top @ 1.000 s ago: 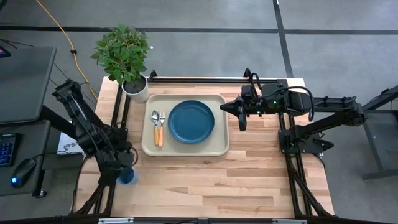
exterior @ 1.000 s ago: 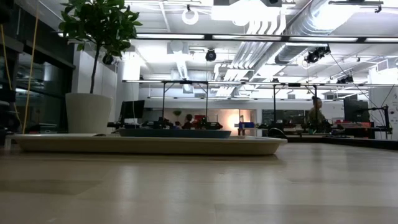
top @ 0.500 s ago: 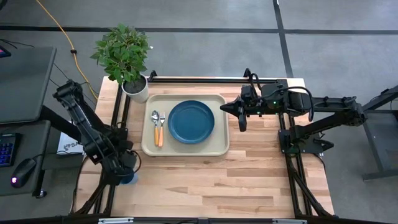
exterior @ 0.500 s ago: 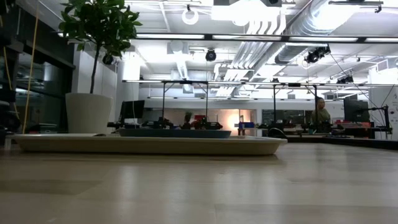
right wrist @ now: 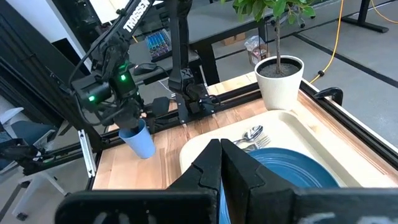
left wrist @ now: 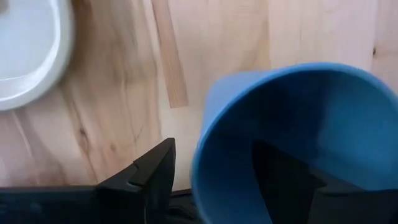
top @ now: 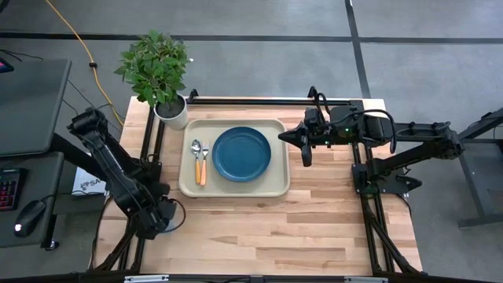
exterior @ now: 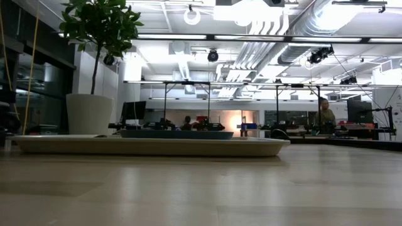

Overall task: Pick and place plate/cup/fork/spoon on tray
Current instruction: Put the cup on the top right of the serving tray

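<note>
The small blue cup point(left wrist: 298, 124) is at the table's near left, also in the right wrist view point(right wrist: 142, 140), upright under my left gripper point(left wrist: 211, 152), which is part open. The dark-blue plate point(top: 241, 153) lies on the beige tray point(top: 267, 187). The spoon point(top: 196, 149) and the fork point(top: 204, 154) lie side by side on the tray's left part. My right gripper point(top: 305, 151) is shut and empty, above the table just right of the tray. My left gripper is astride the cup's rim wall point(left wrist: 200, 158), one finger point(left wrist: 280, 180) inside the cup and one finger point(left wrist: 152, 174) outside. The fingers come from above, nearly straight down. The cup stands upright on the table, not yet held.
A white plant pot point(top: 173, 112) with a green plant stands at the tray's far-left corner. Black frame rails point(top: 259, 100) run along the far, left and right sides of the table. Bare wood point(top: 275, 228) lies between the tray and the near edge.
My left gripper has gone down and toward the table's near edge over the cup; in the high view the cup, plainly visible before, is now covered by the gripper.
</note>
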